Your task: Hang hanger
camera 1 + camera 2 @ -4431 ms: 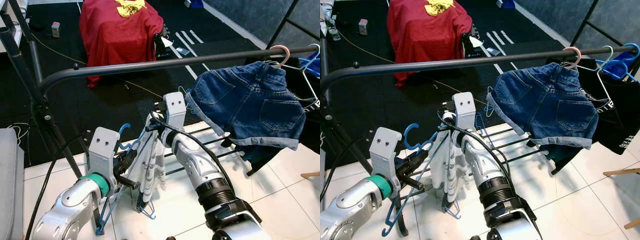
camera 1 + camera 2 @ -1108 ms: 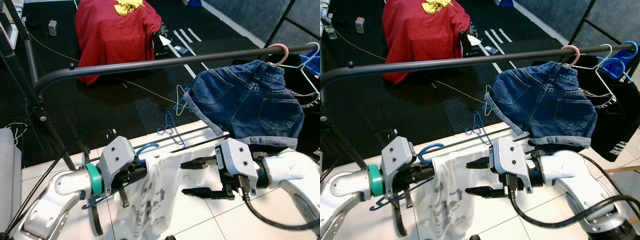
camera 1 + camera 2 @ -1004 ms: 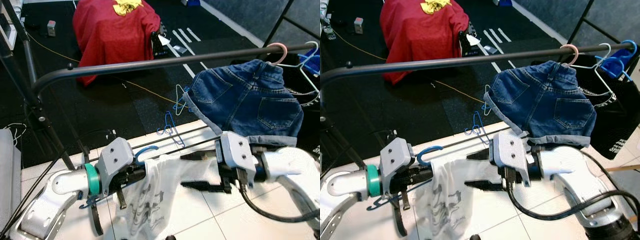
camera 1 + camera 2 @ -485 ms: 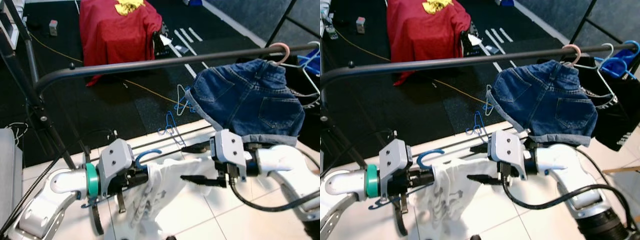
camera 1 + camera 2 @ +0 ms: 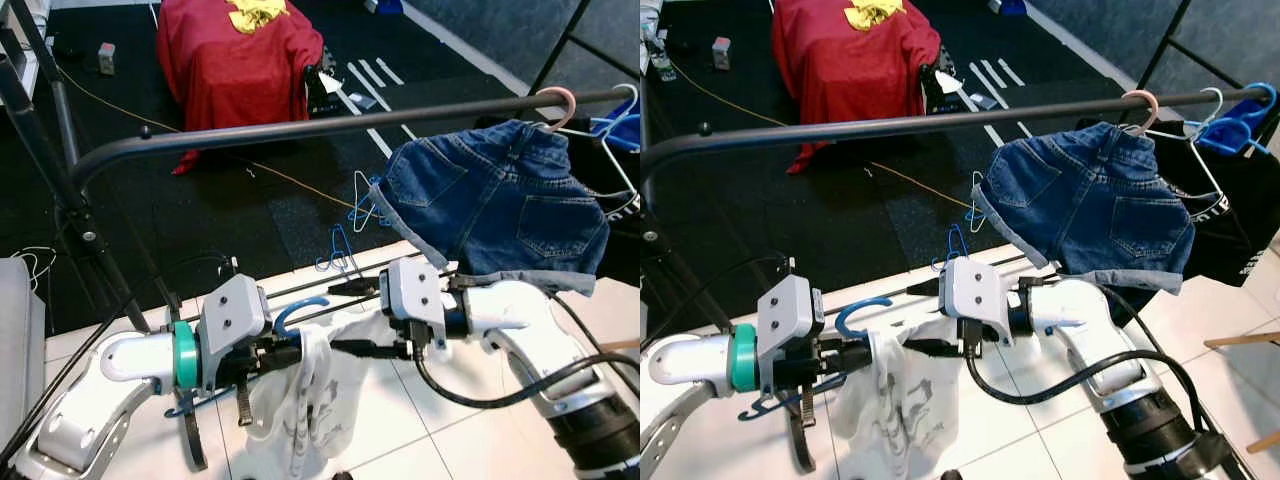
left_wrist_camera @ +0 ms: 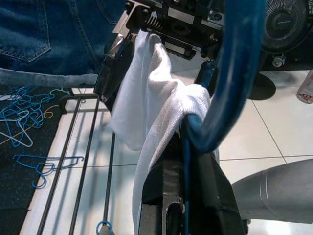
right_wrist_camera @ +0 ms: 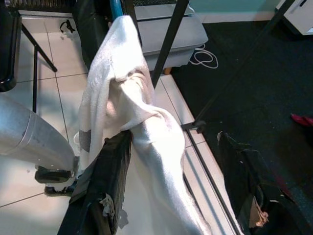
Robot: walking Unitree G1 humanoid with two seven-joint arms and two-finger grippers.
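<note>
A dark rail (image 5: 300, 131) carries denim shorts (image 5: 497, 205) on a pink hanger (image 5: 558, 104) and, beside them, blue hangers (image 5: 1235, 128) with a black garment (image 5: 1238, 230), while the floor (image 5: 265, 205) below holds a red-draped object (image 5: 240, 62) and loose hangers (image 5: 345, 250).

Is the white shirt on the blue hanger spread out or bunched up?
Bunched up: the white shirt hangs crumpled in folds off the blue hanger.

Left claw (image 5: 268, 357) clamped, right claw (image 5: 356, 318) spread, both arms extended low
</note>
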